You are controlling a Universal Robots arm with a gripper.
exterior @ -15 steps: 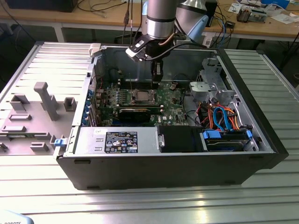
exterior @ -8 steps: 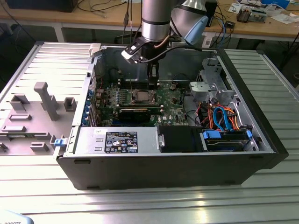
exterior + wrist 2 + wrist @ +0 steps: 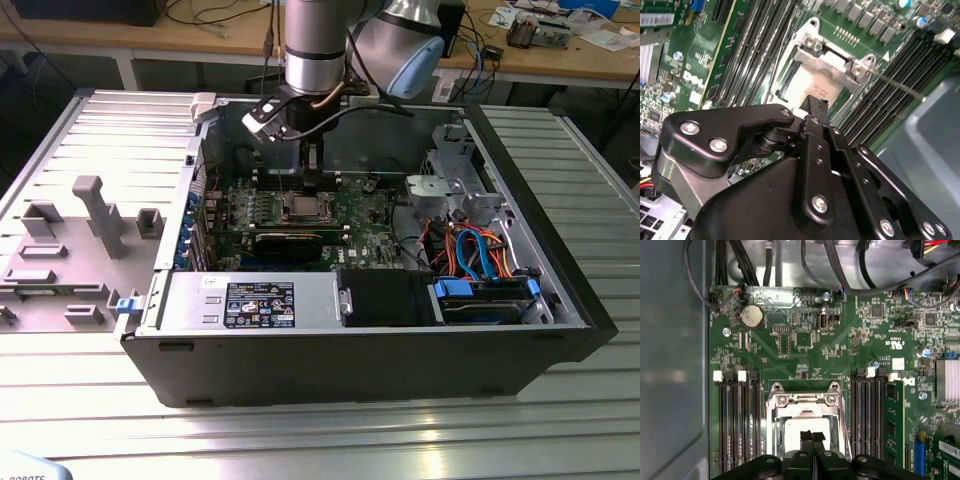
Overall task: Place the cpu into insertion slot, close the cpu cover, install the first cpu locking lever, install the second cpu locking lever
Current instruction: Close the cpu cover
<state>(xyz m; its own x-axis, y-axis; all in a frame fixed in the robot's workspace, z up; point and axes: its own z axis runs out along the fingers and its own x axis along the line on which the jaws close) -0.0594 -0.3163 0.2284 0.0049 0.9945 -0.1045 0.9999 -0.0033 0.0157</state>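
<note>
Electronics lab: wooden workbenches [image 3: 60, 38] with cables [image 3: 215, 20], opened computer case [image 3: 350, 370] on ribbed metal table [image 3: 300, 440].

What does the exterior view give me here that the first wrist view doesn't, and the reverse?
The exterior view adds the whole open computer case, the arm reaching down into it, and the blue and orange cables on the exterior view's right. The first wrist view adds the round coin battery and the cpu cover framing the cpu in its window. Both show the shut claw poised over the middle of the green motherboard.
</note>
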